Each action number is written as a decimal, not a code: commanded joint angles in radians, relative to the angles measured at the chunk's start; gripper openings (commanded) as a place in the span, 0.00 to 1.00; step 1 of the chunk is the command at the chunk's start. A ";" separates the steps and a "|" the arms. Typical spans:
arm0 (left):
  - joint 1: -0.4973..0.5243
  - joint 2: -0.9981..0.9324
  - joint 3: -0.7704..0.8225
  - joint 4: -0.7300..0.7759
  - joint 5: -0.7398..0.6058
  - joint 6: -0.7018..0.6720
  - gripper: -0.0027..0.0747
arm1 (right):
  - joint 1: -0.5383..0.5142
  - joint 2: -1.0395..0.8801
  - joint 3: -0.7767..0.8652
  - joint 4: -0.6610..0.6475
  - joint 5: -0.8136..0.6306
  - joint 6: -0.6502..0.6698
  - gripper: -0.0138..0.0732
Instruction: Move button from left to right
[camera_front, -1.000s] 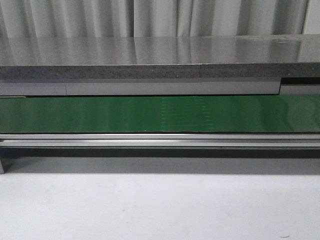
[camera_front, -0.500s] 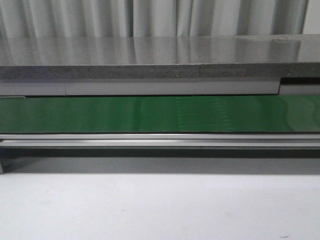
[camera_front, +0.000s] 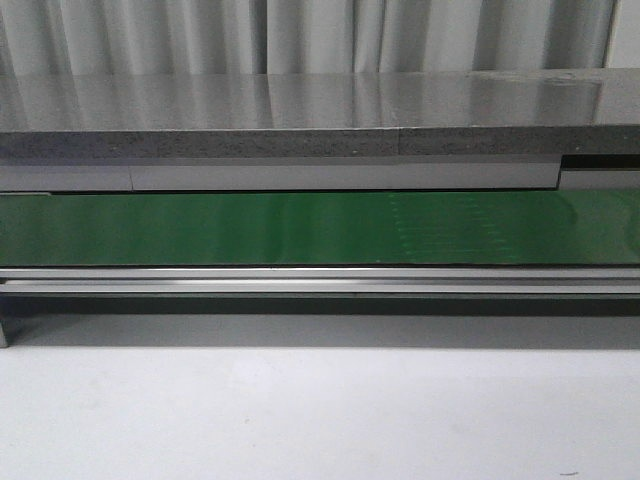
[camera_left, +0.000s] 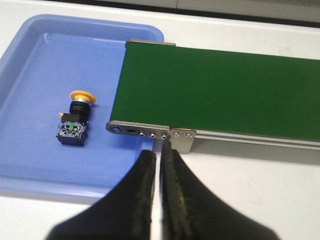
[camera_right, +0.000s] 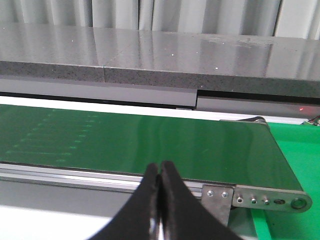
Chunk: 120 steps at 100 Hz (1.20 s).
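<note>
The button (camera_left: 76, 118), with a round orange-yellow cap on a black body and a pale green-dotted strip, lies on its side in a blue tray (camera_left: 35, 80) beside the end of the green conveyor belt (camera_left: 220, 95). My left gripper (camera_left: 159, 152) is shut and empty, over the white table near the belt's end bracket, to one side of the button. My right gripper (camera_right: 159, 167) is shut and empty in front of the belt's other end (camera_right: 150, 145). The front view shows the belt (camera_front: 320, 228) with neither gripper nor button.
A grey stone-like counter (camera_front: 320, 115) runs behind the belt, with curtains beyond. The belt's aluminium rail (camera_front: 320, 280) faces the white table (camera_front: 320, 415). A green surface (camera_right: 295, 220) lies past the belt's end in the right wrist view.
Faint pale marks on the green belt have shifted to the right across the front view. No gripper or button appears in that view.
</note>
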<state>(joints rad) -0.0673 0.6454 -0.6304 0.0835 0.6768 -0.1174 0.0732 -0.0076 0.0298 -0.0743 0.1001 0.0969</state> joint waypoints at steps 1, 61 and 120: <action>0.001 0.042 -0.040 0.003 -0.047 -0.006 0.04 | 0.002 -0.018 -0.001 -0.011 -0.081 0.000 0.08; 0.001 0.099 -0.040 0.050 -0.011 -0.006 0.84 | 0.002 -0.018 -0.001 -0.011 -0.081 0.000 0.08; 0.169 0.321 -0.262 0.132 0.096 -0.010 0.90 | 0.002 -0.018 -0.001 -0.011 -0.081 0.000 0.08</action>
<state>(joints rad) 0.0594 0.9193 -0.8175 0.2073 0.8410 -0.1174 0.0732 -0.0076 0.0298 -0.0743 0.1001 0.0969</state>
